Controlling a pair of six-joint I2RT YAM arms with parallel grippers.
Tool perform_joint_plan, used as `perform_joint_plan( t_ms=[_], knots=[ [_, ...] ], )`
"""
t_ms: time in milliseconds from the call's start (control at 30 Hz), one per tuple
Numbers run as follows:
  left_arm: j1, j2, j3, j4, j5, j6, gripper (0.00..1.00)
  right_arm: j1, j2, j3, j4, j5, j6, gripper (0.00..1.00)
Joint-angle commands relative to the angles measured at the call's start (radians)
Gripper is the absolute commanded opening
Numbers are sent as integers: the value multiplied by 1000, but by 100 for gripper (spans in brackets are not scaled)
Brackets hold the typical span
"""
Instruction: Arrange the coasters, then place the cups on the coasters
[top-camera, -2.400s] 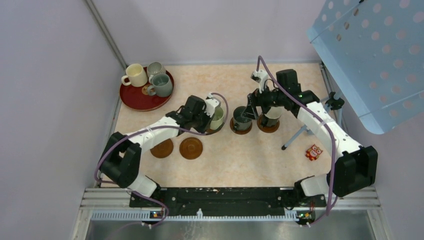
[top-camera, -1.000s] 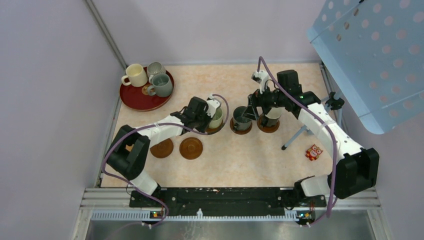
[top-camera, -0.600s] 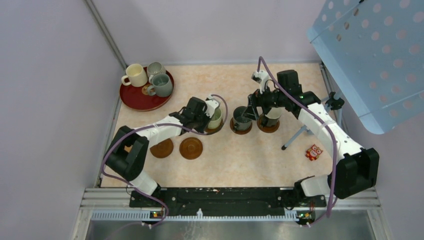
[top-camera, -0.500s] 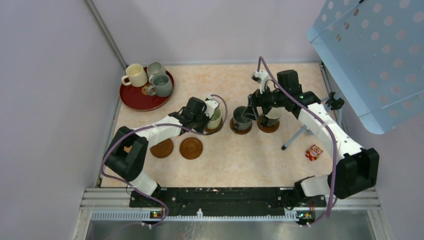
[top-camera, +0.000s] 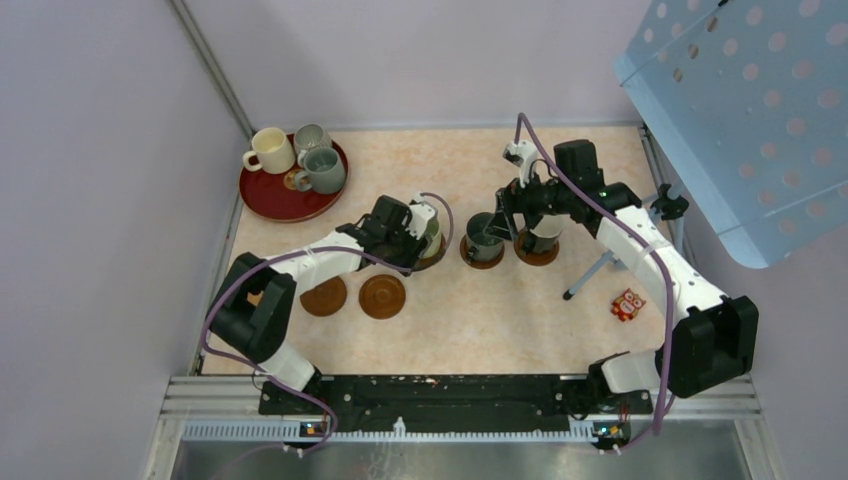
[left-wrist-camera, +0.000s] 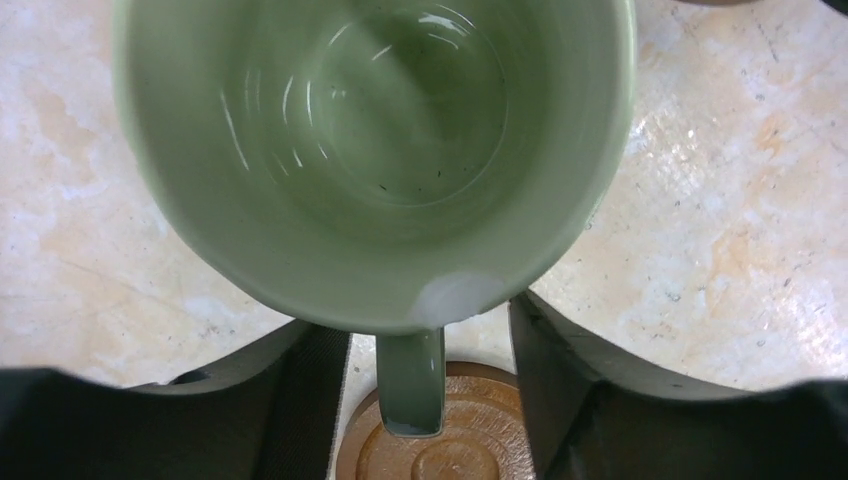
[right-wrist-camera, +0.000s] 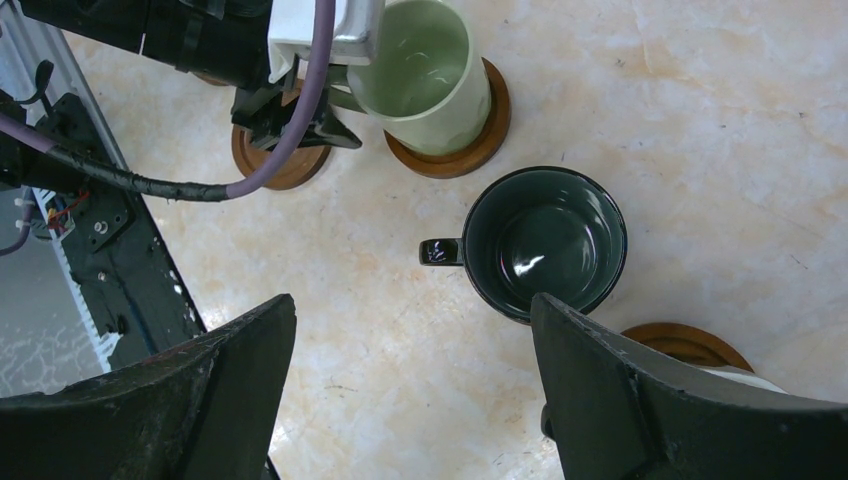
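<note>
While pale green cup (right-wrist-camera: 415, 70) sits on coaster (right-wrist-camera: 490, 125), left end effector (left-wrist-camera: 422, 350) straddles handle (left-wrist-camera: 410, 395), unclenched; right end effector (right-wrist-camera: 412, 310) wide, empty.

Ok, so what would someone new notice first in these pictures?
Probably the pale green ceramic mug filling the left wrist view, standing on a round brown wooden coaster mid-table, its handle sitting inside the open left hand. Next, the dark green ceramic mug just to its right, under the open right hand. Then the dark red round tray at the far left corner, carrying three more mugs.
</note>
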Motion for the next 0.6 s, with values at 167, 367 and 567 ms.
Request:
perform_joint_plan(
  t_ms=[167, 367, 567],
  knots=[
    [21, -65, 46, -56, 41, 3, 96, -8, -47, -1, 14, -11, -12, 86],
    [115, -137, 122, -155, 138, 47, 99, -8, -49, -1, 10, -7, -22, 87],
    [351, -181, 255, -215, 324, 118, 99, -8, -34, 0, 13, -10, -33, 87]
  ],
)
